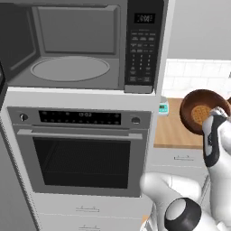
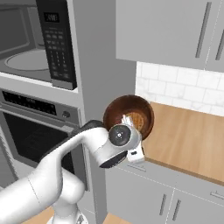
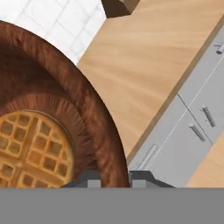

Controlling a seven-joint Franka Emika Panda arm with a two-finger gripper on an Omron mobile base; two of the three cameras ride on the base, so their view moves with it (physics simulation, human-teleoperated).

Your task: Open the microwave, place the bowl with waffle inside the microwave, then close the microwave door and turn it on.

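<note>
Wooden counter [image 2: 192, 135] ran beneath the lifted bowl with waffle [image 2: 131, 114], which the gripper [image 3: 114, 177] held pinched by its rim, tipped steeply, presumably for carrying to the cavity. The arm folded back near the base, wrist raised. Farther left, the microwave [image 1: 81, 45] stood open, turntable [image 1: 70, 68] bare.

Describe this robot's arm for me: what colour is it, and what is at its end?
The arm is glossy white, built of rounded tube-like segments with dark grey or black bands and round caps at the joints. No loose cables show. At its end sits a small white block carrying the pincer, whose two short finger tips are dark grey.
</note>
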